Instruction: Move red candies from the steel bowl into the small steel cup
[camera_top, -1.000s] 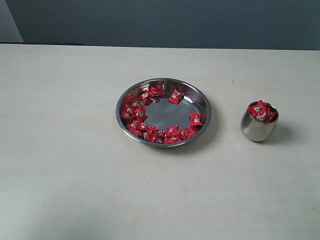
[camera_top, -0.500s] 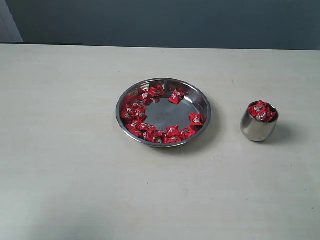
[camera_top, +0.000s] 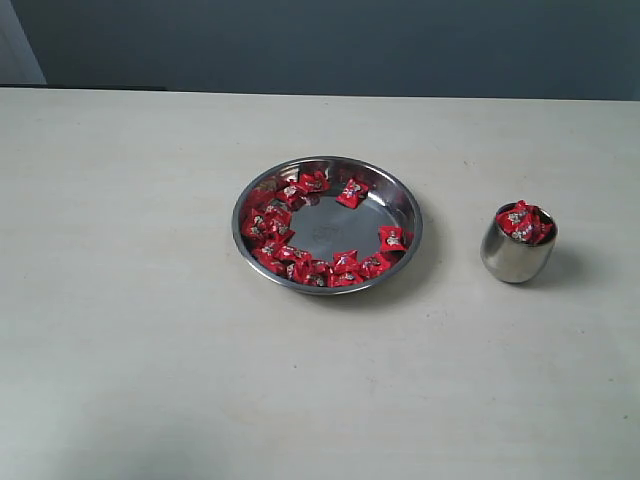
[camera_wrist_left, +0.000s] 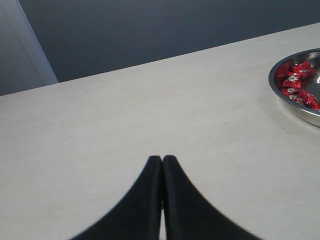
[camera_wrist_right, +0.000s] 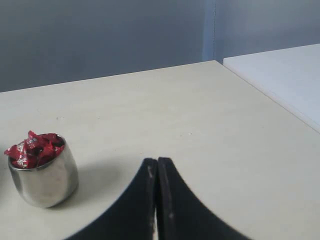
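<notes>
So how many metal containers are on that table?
2. The steel bowl sits in the middle with red candies around its floor; the small steel cup stands apart to its right, heaped with more. Nothing seems hidden.

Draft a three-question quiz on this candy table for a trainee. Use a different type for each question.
1. True or false: the red candies in the small steel cup are heaped above its rim.
2. Multiple choice: in the steel bowl, the candies lie mostly A) over the bare middle, B) round the edge, C) in one tall stack.
3. Short answer: how do the left claw and the right claw stand, and what do they hold?

Key: 1 true; 2 B; 3 both shut, holding nothing.
</notes>
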